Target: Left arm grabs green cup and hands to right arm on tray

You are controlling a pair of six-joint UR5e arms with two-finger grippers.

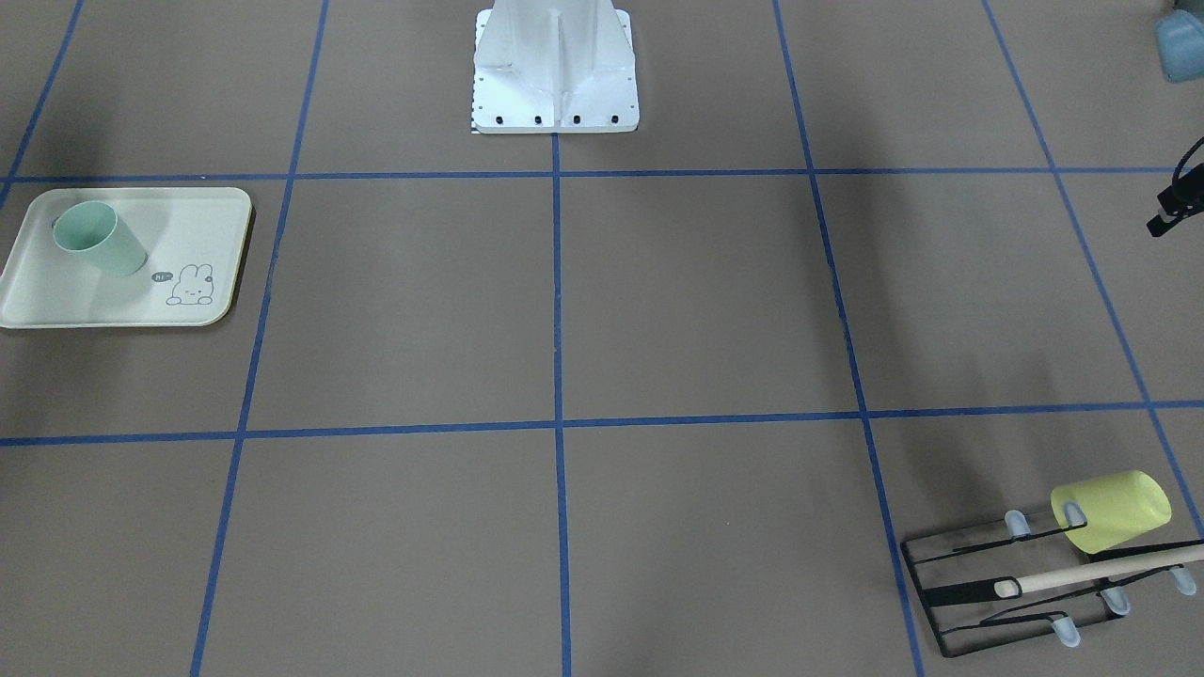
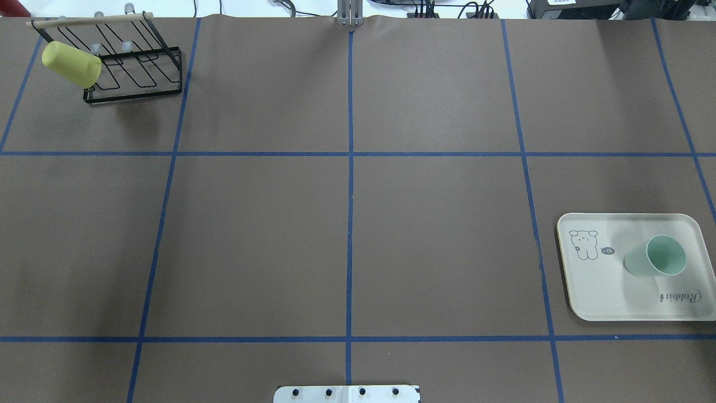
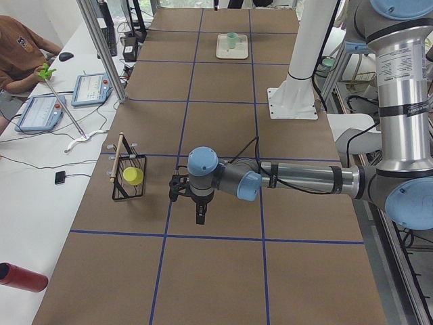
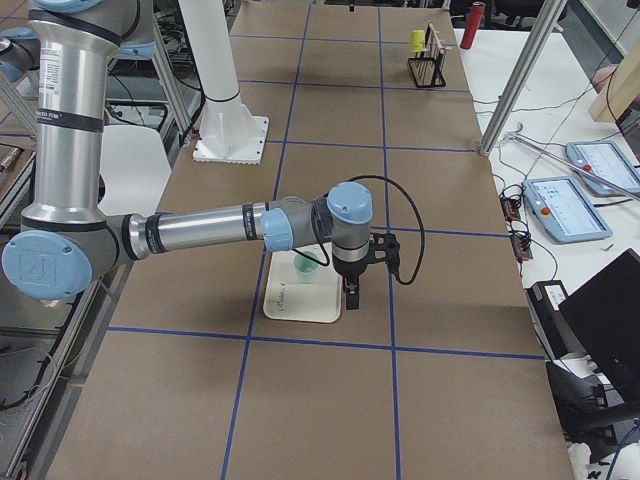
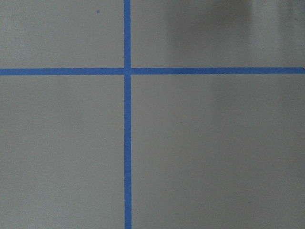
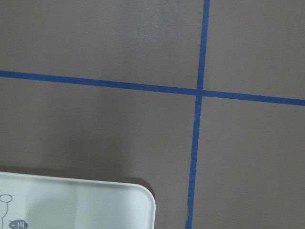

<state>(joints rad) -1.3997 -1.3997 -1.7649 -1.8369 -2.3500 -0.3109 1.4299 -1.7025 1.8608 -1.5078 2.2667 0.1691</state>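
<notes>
1. Front-facing view: the green cup [image 1: 99, 240] stands upright, mouth up, on the tray [image 1: 56, 301], beside the rabbit drawing. Nothing of mine touches it. Well apart, at the opposite corner of the table, a yellow cup [image 1: 1115, 511] hangs tilted on a peg of the black wire rack [image 1: 922, 597], under its wooden rod [image 1: 1101, 571]. A black part at the edge on my left arm's side is my left gripper, cropped.
2. Overhead view: neither of my arms shows. The green cup [image 2: 657, 257] sits on the tray [image 2: 593, 291] between the rabbit drawing and the word "Rabbit". The yellow cup [image 2: 71, 63] and the rack [image 2: 133, 95] are at the far corner on my left.
3. Left side view: my left arm [image 3: 298, 179] reaches out level over the table, and my left gripper [image 3: 201, 215] points down near the rack [image 3: 127, 179]. It carries nothing, but I cannot tell whether its fingers are apart or together. The green cup [image 3: 232, 39] is far away on the tray [image 3: 232, 53].
4. Right side view: my right arm [image 4: 200, 232] stretches over the tray [image 4: 300, 305]. My right gripper [image 4: 352, 297] hangs just beside the green cup [image 4: 305, 268], apart from it; I cannot tell its finger state.
5. Left wrist view: only brown table and crossing blue tape [image 5: 127, 71].
6. Right wrist view: a rounded tray corner [image 6: 95, 205] beside a blue tape cross [image 6: 199, 91].
</notes>
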